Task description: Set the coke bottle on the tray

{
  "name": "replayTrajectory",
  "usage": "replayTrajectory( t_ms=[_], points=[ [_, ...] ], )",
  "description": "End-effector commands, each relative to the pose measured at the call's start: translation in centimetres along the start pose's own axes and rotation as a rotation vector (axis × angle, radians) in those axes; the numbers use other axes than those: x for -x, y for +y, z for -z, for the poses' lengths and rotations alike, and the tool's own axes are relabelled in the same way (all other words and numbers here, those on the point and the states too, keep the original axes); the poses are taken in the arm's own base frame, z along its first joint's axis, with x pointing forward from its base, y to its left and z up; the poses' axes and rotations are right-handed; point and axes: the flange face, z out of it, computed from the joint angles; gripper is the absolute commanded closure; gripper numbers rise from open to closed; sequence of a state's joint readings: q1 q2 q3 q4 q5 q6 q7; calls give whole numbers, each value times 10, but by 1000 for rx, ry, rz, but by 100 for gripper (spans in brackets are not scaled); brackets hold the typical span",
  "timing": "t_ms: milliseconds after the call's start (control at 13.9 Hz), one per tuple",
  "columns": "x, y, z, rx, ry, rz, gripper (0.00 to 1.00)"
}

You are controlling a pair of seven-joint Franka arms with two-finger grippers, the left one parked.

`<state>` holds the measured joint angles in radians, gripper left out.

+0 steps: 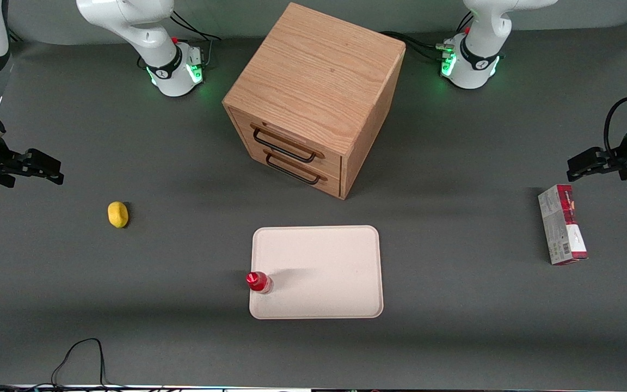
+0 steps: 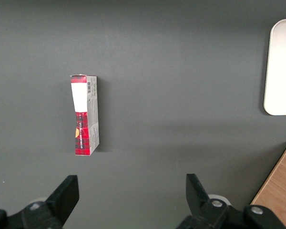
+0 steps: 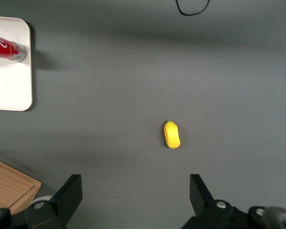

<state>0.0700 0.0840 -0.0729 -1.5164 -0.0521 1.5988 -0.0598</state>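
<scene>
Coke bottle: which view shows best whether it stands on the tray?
The front view: the coke bottle stands upright on the tray, at its edge. The right wrist view cuts it off; the left wrist view misses it. The tool hangs apart, open.

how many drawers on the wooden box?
2. Upper drawer sits just under the top of the wooden box; lower drawer directly below it. Both look shut, each with a black handle. Gripper hangs open at the working arm's end, holding nothing.

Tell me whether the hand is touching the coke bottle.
Apart. The front view shows the hand open and empty at the working arm's end of the table, with mat and a lemon between it and the coke bottle standing on the tray.
</scene>
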Motion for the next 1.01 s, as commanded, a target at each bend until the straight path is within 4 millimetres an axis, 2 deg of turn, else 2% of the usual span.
replayTrajectory(
  t_ms=[0, 934],
  points=[
    [6, 7, 3, -1, 13, 26, 0],
    [9, 7, 0, -44, -13, 13, 0]
  ],
)
